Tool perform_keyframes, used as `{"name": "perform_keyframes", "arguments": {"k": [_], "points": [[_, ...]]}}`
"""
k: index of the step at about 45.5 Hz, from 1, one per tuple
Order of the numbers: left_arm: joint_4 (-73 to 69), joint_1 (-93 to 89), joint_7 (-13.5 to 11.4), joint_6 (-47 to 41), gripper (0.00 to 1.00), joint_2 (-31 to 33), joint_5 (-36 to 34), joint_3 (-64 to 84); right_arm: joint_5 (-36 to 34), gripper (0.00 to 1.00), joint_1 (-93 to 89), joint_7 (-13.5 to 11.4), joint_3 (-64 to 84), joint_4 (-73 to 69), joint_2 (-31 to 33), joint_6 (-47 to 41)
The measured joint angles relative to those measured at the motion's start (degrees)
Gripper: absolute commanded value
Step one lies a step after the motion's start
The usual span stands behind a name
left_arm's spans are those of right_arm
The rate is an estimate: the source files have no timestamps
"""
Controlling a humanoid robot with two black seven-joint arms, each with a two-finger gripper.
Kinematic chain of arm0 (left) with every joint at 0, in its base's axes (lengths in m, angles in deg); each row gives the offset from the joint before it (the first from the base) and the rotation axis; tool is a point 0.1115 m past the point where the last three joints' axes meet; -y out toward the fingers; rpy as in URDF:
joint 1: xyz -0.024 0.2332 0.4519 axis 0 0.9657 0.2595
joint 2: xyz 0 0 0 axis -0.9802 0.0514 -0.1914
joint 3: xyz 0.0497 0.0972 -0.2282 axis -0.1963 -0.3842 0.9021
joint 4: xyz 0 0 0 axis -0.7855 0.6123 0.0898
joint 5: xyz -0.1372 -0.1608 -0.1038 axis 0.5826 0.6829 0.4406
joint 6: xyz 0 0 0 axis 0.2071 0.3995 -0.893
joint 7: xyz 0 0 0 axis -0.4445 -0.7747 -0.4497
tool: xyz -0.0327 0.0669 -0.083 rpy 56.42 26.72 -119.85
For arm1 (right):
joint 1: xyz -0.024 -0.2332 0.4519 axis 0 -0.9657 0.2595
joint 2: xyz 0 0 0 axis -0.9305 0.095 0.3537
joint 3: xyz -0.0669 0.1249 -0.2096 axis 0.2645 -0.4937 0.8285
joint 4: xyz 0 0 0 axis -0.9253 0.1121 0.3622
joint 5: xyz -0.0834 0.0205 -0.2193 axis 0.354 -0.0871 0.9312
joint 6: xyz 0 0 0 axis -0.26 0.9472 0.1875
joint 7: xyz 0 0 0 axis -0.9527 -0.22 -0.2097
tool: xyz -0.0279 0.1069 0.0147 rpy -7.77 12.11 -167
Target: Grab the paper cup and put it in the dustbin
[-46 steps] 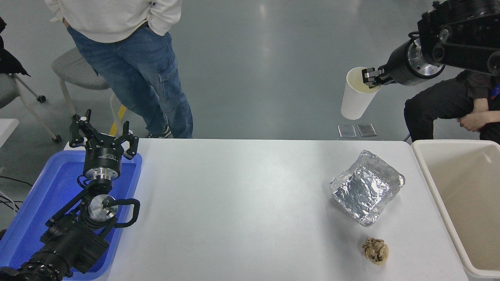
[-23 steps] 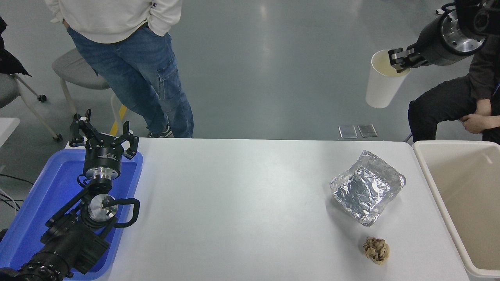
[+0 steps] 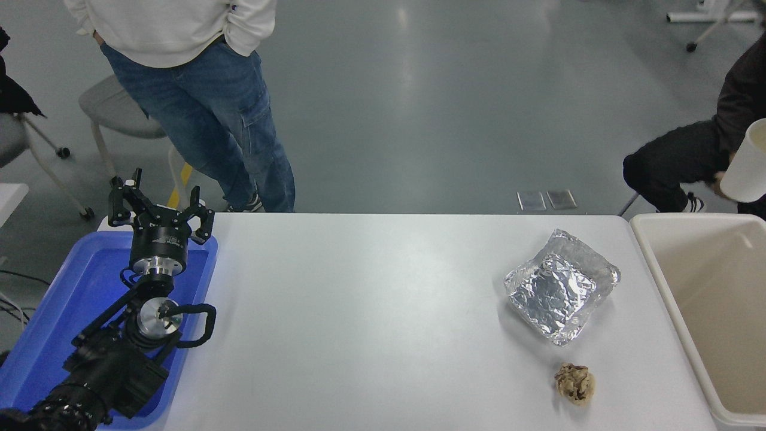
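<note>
The white paper cup (image 3: 748, 164) hangs in the air at the picture's right edge, above the far end of the beige dustbin (image 3: 652, 257), partly cut off by the frame. The right gripper that held it is outside the picture. The dustbin stands off the table's right end and looks empty in the part that shows. My left gripper (image 3: 158, 206) is parked open over the blue tray at the lower left.
A crumpled silver foil sheet (image 3: 561, 287) and a small brown wrinkly ball (image 3: 575, 384) lie on the white table (image 3: 359, 311) at the right. A blue tray (image 3: 54, 323) sits at the left. One person stands at the far left, another sits at the far right.
The right arm has carried the cup to the right, from above the table's far edge to the frame's edge over the dustbin, and the arm has left the picture. The left arm has not moved.
</note>
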Motion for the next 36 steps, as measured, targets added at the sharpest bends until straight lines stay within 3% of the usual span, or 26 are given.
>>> {"name": "perform_keyframes", "arguments": {"k": [7,15,33,35,36], "points": [[0.0,-0.06,0.0,0.0,0.99,0.01,0.0,0.0,0.58,0.0,-15.58,0.01,-12.1,6.4,1.16,3.66],[0.0,-0.08,0.0,0.0,0.99,0.01,0.01,0.0,0.49,0.0,-32.15,-0.22,-25.64,11.91,-1.72,9.23],[-0.04,-0.08,-0.01,0.0,0.99,0.01,0.0,0.0,-2.22,0.01,-49.07,-0.52,-37.58,18.47,-9.29,16.87],[-0.05,-0.08,-0.01,0.0,0.99,0.01,0.0,0.0,-2.64,0.19,-49.87,-0.54,-38.01,18.97,-9.79,17.25],[-0.05,-0.08,-0.01,0.0,0.99,0.01,0.0,0.0,-2.98,0.4,-50.38,-0.54,-38.29,19.28,-10.1,17.52]]}}
